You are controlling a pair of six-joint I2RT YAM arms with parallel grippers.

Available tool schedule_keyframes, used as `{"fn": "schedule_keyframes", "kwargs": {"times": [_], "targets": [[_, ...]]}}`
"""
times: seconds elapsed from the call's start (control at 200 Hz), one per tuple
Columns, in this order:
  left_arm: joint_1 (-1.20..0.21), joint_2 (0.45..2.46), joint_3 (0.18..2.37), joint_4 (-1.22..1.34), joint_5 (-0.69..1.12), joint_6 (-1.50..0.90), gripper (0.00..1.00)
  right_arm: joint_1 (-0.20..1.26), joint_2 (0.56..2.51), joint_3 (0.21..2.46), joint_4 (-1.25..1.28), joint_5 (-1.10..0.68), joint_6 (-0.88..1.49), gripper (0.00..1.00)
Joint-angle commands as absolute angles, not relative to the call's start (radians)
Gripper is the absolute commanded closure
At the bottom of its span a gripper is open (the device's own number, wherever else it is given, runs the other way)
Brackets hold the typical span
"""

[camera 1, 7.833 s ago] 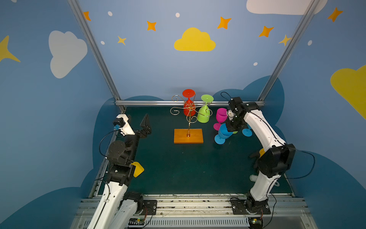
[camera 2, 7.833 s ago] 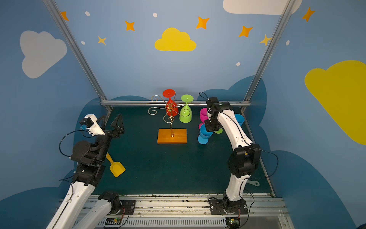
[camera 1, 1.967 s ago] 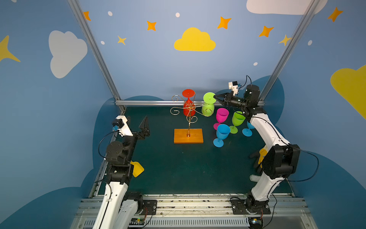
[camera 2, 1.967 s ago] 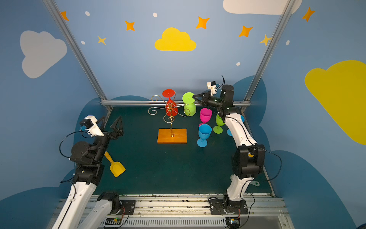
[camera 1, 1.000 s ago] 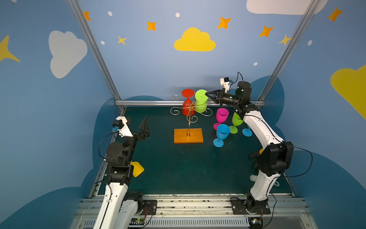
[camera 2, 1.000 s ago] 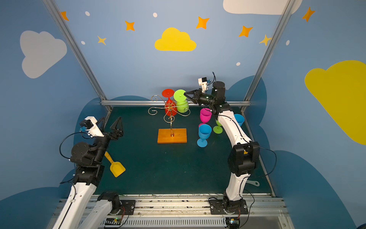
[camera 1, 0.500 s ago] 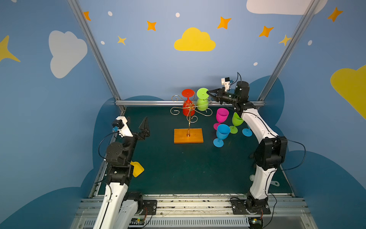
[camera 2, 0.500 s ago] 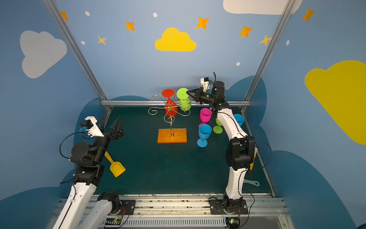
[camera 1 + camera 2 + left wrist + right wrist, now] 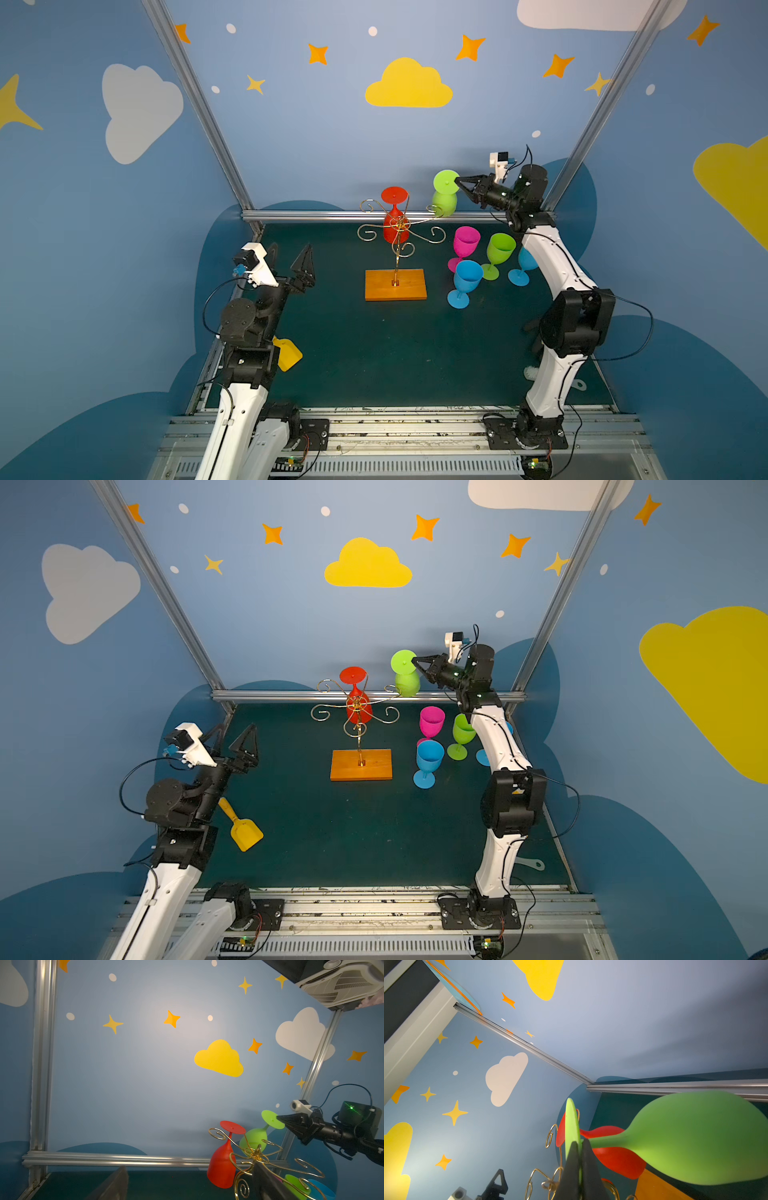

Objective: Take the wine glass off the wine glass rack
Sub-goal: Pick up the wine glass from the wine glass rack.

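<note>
Right gripper [image 9: 457, 181]: pinching the foot of the inverted green wine glass [image 9: 444, 202], upper centre-right.
Wine glass rack [image 9: 396, 285]: centre frame, right scroll just beside the glass bowl.
Left gripper [image 9: 289, 251]: jaws apart, empty, mid-left.

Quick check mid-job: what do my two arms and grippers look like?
The left arm and right arm have white links with black joint housings. The left gripper and right gripper are black with tapering, triangular fingers. Each wrist carries a small white camera housing with a blue plug, and thin black cables loop alongside.
</note>
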State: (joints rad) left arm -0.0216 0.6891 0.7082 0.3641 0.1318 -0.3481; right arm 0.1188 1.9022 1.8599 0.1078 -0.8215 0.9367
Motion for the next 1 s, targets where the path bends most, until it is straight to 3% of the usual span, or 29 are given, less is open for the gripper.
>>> {"fn": "schedule_keyframes", "kwargs": {"times": [0.0,0.295,0.586,0.996], "targets": [[-0.018,0.707,0.785,0.385,0.253,-0.434,0.12,0.112,1.745,1.836,0.043,-0.819,0.805,1.0],[-0.065,0.886,1.013,0.346,0.655,-0.58,0.25,0.14,1.476,1.719,-0.129,-0.784,0.574,1.0],[-0.321,1.049,1.154,0.324,0.741,-0.486,0.31,0.269,1.332,1.707,-0.287,-0.729,0.351,1.0],[-0.419,1.221,1.279,0.357,0.834,-0.521,0.33,0.424,1.3,1.683,-0.289,-0.747,0.263,1.0]]}}
